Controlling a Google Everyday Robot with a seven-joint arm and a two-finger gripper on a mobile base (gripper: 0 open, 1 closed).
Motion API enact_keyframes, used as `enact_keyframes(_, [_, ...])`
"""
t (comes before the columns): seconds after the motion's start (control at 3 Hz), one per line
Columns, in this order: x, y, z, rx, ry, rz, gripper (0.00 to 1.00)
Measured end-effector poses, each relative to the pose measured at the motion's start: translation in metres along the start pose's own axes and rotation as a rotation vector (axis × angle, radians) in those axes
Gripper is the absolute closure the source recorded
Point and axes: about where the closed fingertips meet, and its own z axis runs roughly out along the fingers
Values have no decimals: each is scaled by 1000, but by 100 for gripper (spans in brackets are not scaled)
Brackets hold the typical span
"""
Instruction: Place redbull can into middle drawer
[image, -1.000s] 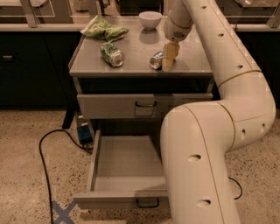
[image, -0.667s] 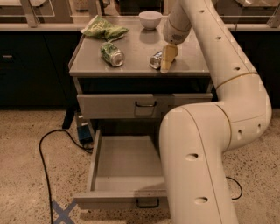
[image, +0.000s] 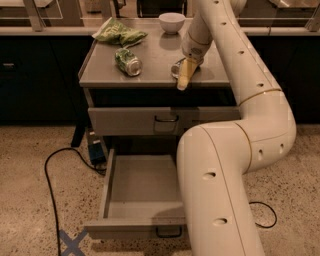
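Observation:
The redbull can (image: 175, 68) lies on its side on the grey cabinet top (image: 150, 60), near its front edge and right of centre. My gripper (image: 183, 76) points down right at the can, covers its right part and reaches to the top's front edge. The middle drawer (image: 140, 187), shallow with a low front panel and a small dark handle (image: 168, 233), stands pulled far out low in the cabinet, with nothing in it. My arm hides the drawer's right side.
A stubby green can (image: 128, 61) lies on the top's left part, with a green bag (image: 119, 34) behind it and a white bowl (image: 171, 21) at the back. A taller-fronted drawer (image: 150, 120) sits just under the top. A black cable (image: 50, 175) runs over the floor at left.
My gripper has moved a little left and toward the front edge of the top, over the redbull can. The can and the drawers have not moved.

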Motion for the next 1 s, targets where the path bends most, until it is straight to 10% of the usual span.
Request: enact_keyframes(1.0, [9, 19, -30, -54, -7, -171, 0])
